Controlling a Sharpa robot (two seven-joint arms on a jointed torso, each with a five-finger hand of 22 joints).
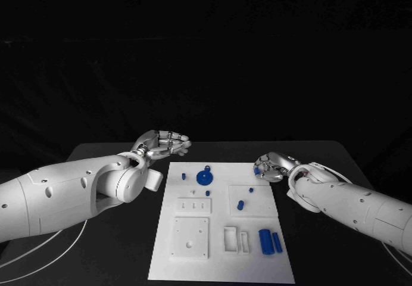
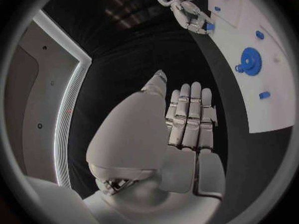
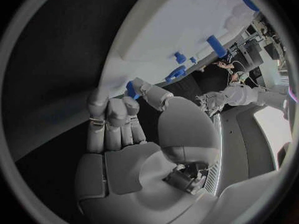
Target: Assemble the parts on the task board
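Observation:
The white task board (image 1: 219,262) lies in the middle of the black table. On its far part sits a blue gear (image 1: 204,177), also seen as the gear (image 2: 251,61) in the left wrist view. Several small blue parts lie round it, and two blue cylinders (image 1: 271,241) lie side by side near the front right. My right hand (image 1: 275,165) is down at the board's far right corner and pinches a small blue part (image 1: 258,171) between thumb and fingers; the right wrist view shows this part (image 3: 132,88) at the fingertips. My left hand (image 1: 163,143) is off the board's far left corner, holding nothing.
Raised white blocks with recesses and slots (image 1: 190,237) stand on the near half of the board. Bare black table (image 1: 343,155) lies on either side. White cables (image 1: 52,244) trail at the table's left.

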